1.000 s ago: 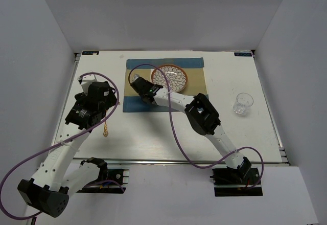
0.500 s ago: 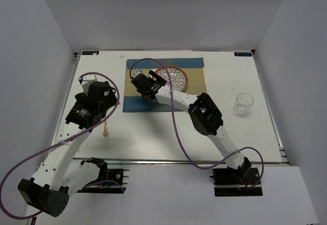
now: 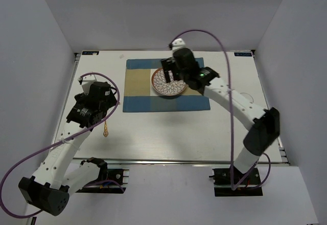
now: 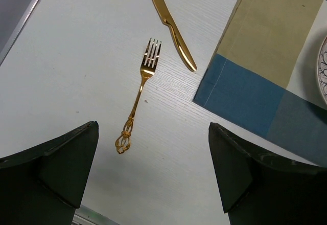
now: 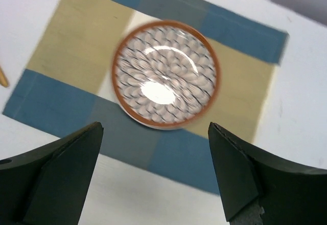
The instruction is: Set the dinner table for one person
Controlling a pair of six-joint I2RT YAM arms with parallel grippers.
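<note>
since a second ago the right arm has swung away from the placemat's [image 3: 138, 82] left side and now hangs over the plate [image 5: 164, 74], with the right end effector [image 5: 154, 133] spread wide and empty. the patterned plate sits mid-placemat on the white table [image 3: 230, 128]. the left end effector [image 4: 153, 128], also spread and empty, hovers above a gold fork [image 4: 139, 99] and knife [image 4: 171, 28] lying on the table just left of the placemat.

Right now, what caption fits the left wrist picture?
A gold fork and gold knife lie on the white dinner table beside the striped placemat, under the open left pincer.
</note>
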